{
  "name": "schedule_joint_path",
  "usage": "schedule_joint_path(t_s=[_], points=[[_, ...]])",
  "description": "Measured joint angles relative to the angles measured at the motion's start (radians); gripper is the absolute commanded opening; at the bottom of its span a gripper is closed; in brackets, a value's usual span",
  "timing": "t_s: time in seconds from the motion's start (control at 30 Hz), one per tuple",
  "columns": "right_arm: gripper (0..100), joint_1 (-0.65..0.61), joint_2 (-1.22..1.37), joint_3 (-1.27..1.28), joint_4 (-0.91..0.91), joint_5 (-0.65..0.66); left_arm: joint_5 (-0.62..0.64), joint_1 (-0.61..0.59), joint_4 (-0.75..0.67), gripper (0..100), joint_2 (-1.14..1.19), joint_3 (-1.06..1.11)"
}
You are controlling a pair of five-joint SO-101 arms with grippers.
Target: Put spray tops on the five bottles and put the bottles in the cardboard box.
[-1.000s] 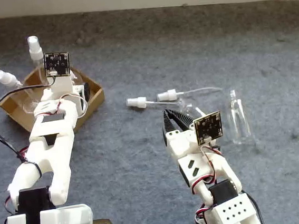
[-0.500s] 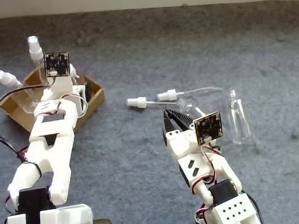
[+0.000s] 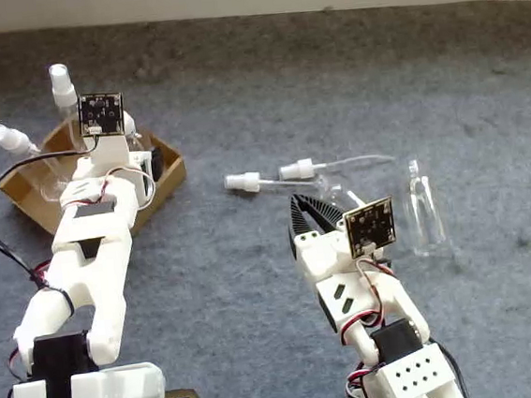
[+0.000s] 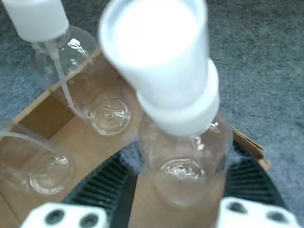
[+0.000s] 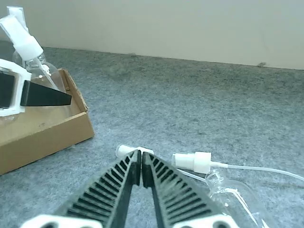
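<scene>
We see a grey counter (image 3: 237, 98) with the cardboard box (image 3: 170, 168) near its left end, and the left tool (image 4: 183, 161) reaches down into that box. Its jaws are part open around a capped bottle (image 4: 180, 178), which stands upright inside the box, just beside two other standing bottles (image 3: 65, 96) (image 3: 11, 141). We judge the step in hand to be setting this third bottle down. To do it well, we would make sure its base sits flat on the box floor. We would then open the jaws only slightly more and lift straight up, so the neighbours are not tipped and the cap is not caught. The right tool (image 5: 141, 159) hangs low over the counter, jaws pressed together and holding nothing. We count five bottles in all: three in the box, and two uncapped ones (image 3: 424, 210) (image 3: 340, 195) lying on the counter near the right tool. We count five spray tops too: three fitted on the boxed bottles, and two loose ones (image 3: 242, 180) (image 3: 298, 168) lying side by side ahead of the right tool, their thin tubes trailing.
</scene>
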Motion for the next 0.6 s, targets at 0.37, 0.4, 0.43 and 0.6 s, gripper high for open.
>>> schedule_joint_path(t_s=[0.37, 0.4, 0.43, 0.6], points=[[0.5, 0.0, 0.0, 0.0, 0.0, 0.0, 0.0, 0.0, 0.0, 27, 0.0, 0.0], [0.5, 0.0, 0.0, 0.0, 0.0, 0.0, 0.0, 0.0, 0.0, 27, 0.0, 0.0], [0.5, 0.0, 0.0, 0.0, 0.0, 0.0, 0.0, 0.0, 0.0, 28, 0.0, 0.0], [0.5, 0.0, 0.0, 0.0, 0.0, 0.0, 0.0, 0.0, 0.0, 28, 0.0, 0.0]])
